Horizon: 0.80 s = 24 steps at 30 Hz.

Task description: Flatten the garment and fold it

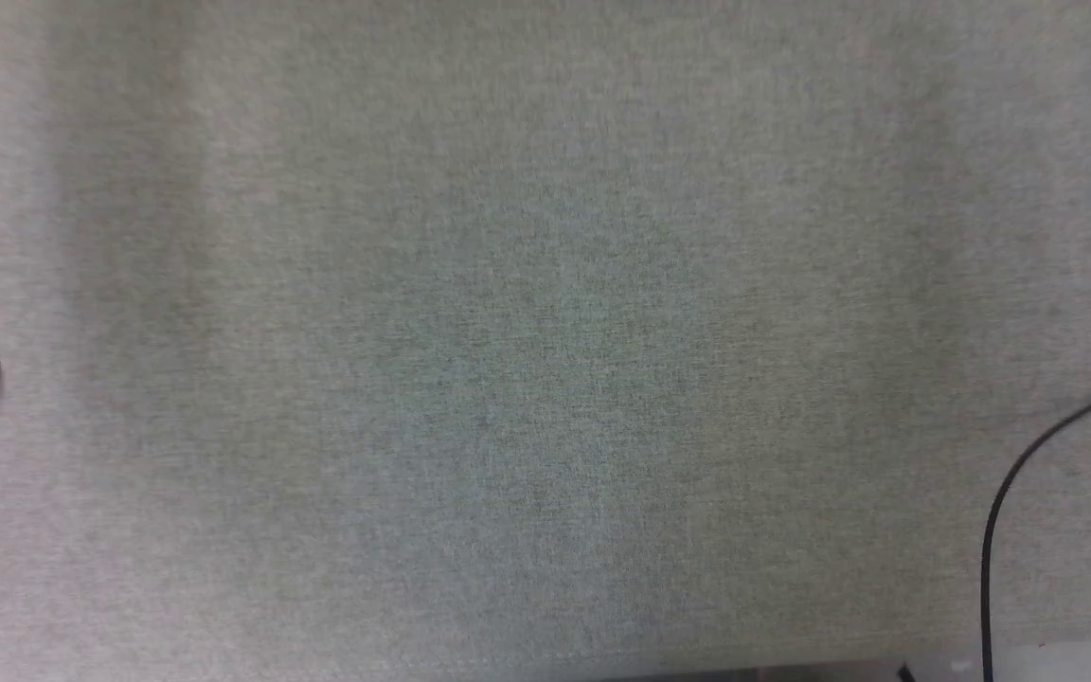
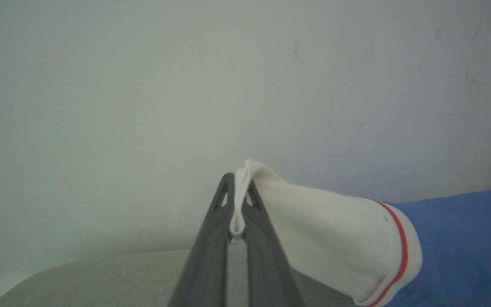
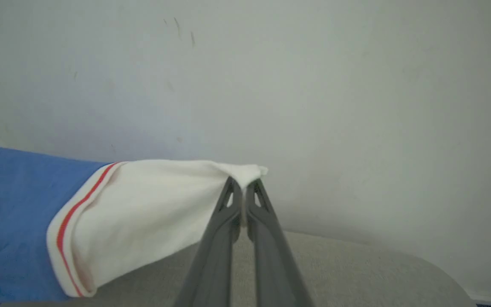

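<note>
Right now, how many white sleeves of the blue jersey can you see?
2. One white sleeve is pinched in the left gripper; the other sleeve is pinched in the right gripper.

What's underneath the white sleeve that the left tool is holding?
A grey fabric surface shows below the sleeve, which is pinched in the left tool. The stretch directly behind the sleeve and the blue body is covered.

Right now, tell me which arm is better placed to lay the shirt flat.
Neither, probably: they mirror each other. The left tool is shut on one white sleeve, the right tool on the other sleeve, with the blue shirt hung between them over the table. Lower both together.
</note>
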### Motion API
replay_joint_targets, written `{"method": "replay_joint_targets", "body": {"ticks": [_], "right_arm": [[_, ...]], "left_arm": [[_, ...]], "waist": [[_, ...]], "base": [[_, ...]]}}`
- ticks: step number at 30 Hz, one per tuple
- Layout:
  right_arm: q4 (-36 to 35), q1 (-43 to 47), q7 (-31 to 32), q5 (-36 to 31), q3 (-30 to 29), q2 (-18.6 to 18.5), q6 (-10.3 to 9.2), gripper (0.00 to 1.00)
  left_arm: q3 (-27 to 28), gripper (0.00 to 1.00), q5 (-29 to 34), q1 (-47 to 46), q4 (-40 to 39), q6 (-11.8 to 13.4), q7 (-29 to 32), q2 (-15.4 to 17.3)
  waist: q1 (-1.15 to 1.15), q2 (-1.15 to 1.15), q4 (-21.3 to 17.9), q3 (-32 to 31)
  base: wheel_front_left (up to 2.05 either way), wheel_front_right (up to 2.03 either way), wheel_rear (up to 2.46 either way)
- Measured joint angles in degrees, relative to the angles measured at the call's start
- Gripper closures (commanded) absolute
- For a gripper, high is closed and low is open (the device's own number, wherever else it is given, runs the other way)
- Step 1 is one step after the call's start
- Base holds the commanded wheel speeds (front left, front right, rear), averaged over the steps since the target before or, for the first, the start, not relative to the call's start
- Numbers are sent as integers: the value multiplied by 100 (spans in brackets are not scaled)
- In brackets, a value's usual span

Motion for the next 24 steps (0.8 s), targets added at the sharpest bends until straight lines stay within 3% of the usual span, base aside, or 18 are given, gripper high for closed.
{"method": "replay_joint_targets", "body": {"ticks": [6,14,20,24], "right_arm": [[-136,1341,843,795,558,-401,0,100],[-927,2785,1907,1596,985,-935,7,100],[-1589,3774,2673,1951,1032,-1354,7,100],[-2038,4461,3152,2190,855,-1601,7,100]], "left_arm": [[-238,100,-157,1379,12,0,130,169],[-409,100,-459,2824,-49,-38,590,404],[-460,100,-745,3813,-700,-40,836,510],[-446,100,-961,4613,-1299,132,1070,635]], "waist": [[-1,0,20,-571],[-2,0,20,-1445],[-2,0,41,-2067],[-2,0,66,-2438]], "base": [[0,0,0],[0,0,0],[0,0,0],[0,0,0]]}}
